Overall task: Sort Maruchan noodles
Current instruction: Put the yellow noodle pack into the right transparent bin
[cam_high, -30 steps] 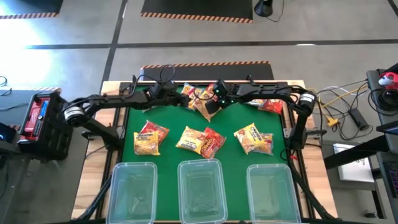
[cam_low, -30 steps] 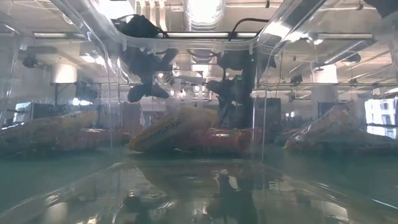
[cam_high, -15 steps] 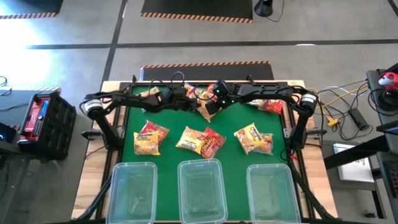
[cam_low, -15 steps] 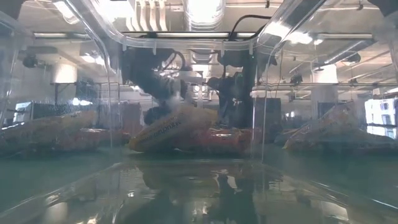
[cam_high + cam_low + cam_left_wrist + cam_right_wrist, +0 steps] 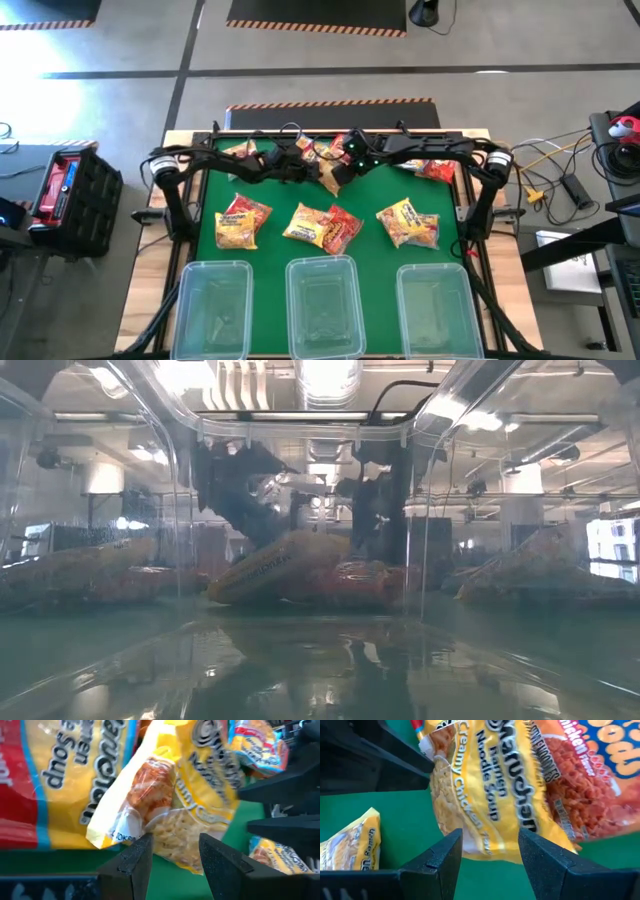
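Green felt covers the desk [image 5: 265, 190], where both tools meet at the far-edge heap of Maruchan noodles [image 5: 325, 160]. Left tool [image 5: 172, 857] and right tool [image 5: 487, 851] each stand parted around the same yellow packet [image 5: 490, 795], not clenched. Nearer lie more packets, then three clear bins [image 5: 322, 305].

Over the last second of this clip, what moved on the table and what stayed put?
The left tool lowered at the pile at the back middle and now sits, fingers apart, at a yellow packet. The right tool stayed at that pile. The noodle packets in front and the three bins did not move.
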You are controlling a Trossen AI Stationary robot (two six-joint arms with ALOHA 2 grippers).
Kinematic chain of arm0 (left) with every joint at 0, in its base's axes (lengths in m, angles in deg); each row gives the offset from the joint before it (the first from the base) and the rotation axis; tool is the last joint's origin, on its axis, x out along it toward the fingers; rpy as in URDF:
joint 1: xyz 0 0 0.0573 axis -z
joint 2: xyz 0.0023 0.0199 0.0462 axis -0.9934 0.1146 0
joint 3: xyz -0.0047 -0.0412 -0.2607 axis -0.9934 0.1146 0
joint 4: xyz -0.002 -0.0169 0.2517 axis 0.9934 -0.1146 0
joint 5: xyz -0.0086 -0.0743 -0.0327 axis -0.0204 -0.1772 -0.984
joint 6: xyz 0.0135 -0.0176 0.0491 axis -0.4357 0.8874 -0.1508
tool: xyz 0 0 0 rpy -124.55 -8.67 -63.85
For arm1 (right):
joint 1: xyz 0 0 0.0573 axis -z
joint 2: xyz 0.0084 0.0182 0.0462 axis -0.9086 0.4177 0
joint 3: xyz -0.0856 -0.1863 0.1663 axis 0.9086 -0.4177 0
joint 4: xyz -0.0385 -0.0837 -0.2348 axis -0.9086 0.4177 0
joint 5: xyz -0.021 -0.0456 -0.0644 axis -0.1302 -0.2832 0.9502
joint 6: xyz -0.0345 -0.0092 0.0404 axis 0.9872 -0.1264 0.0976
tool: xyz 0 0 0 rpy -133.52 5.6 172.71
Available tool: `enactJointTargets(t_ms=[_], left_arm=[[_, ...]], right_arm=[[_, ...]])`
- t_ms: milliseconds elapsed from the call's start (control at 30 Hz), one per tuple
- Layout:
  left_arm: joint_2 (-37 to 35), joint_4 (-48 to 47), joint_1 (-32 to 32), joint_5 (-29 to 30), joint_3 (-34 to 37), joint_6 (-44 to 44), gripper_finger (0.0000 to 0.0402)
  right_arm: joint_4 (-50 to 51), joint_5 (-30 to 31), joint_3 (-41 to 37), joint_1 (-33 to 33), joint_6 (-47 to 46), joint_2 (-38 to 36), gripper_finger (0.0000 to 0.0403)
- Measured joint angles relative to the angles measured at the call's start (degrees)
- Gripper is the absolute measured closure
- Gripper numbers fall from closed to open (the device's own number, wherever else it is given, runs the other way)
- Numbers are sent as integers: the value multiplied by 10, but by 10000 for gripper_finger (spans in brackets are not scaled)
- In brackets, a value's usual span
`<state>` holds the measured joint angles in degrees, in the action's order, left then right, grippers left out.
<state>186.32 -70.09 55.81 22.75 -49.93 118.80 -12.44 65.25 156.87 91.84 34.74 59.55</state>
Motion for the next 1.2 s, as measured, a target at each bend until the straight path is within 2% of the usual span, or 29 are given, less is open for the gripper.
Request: enactJointTargets(t_ms=[200,400,467,733,833,967,1200], left_arm=[[21,-3,0,4,0,17,255],[32,-4,0,14,0,22,255],[34,-3,0,17,-1,24,255],[39,-2,-2,22,-2,27,255],[39,-3,-2,25,-2,31,255],[39,-4,-2,26,-2,32,255],[40,-9,-2,28,-1,32,255]], right_arm=[[7,9,0,1,24,-41,220],[8,98,0,1,34,-72,220],[8,102,0,2,36,-76,220],[8,69,0,13,36,-63,217],[4,45,0,20,36,-50,206],[-1,45,0,24,48,-40,187],[-55,13,0,24,68,-36,168]])
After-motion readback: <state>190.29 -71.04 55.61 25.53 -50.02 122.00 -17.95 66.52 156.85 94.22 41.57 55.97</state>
